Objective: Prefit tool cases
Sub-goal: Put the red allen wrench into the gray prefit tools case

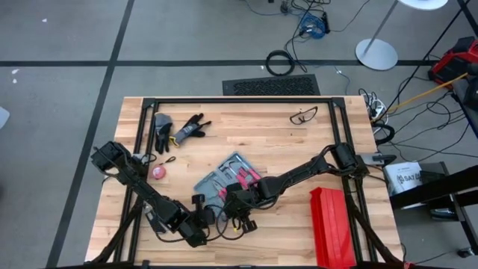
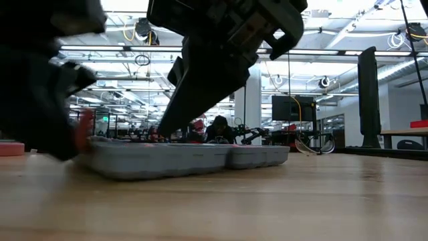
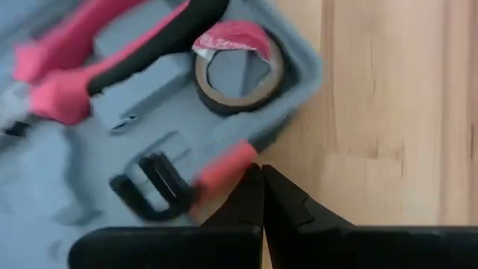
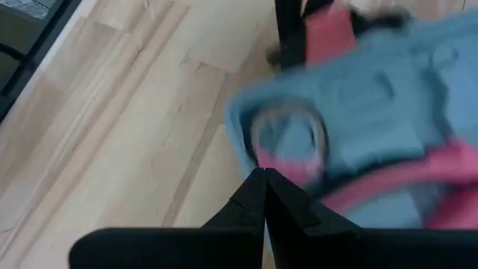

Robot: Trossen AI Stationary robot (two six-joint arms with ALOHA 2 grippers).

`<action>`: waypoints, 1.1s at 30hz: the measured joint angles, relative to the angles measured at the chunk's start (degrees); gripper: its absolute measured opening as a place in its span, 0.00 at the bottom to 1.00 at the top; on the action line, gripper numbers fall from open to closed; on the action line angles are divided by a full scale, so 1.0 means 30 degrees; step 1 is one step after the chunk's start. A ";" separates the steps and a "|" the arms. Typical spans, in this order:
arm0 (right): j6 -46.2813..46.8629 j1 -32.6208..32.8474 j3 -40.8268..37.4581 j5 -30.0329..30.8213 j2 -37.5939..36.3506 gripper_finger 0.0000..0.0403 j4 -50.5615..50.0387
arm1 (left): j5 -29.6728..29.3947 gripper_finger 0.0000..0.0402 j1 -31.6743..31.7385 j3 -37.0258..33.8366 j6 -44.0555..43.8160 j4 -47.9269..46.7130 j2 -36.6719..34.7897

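The blue-grey tool case (image 1: 230, 178) lies open on the table, holding pink-handled pliers (image 3: 112, 52), a tape roll (image 3: 239, 69) and a red-ended tool (image 3: 224, 166). My left gripper (image 3: 261, 173) is shut, its tips at the case's near rim beside that red end. My right gripper (image 4: 265, 178) is shut too, its tips over the case's corner by the tape roll (image 4: 287, 134). In the low view the case (image 2: 187, 157) rests flat, with both arms dark above it. In the high view the grippers meet at the case's near end (image 1: 224, 205). My left gripper has its shut fingertips (image 3: 250, 187) at the red-ended tool on the case's near rim (image 3: 299, 112); whether they touch it, I cannot tell. My right gripper slants down at the case's tape-roll corner (image 4: 239, 119) with shut fingers; the blur hides whether it touches.
The long red ribbed box (image 1: 328, 223) stands near the table's right near corner. Dark gloves (image 1: 179, 131) and safety glasses (image 1: 302, 116) lie toward the far edge, and a small pink object (image 1: 158, 172) lies left of the case. Bare wood (image 1: 299, 153) shows between them.
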 joint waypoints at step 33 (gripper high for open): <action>-0.8990 0.0029 -0.0029 0.3141 0.0136 0.00 0.4446 | 0.0432 0.00 0.0564 0.0964 -0.0549 -0.7196 -0.3449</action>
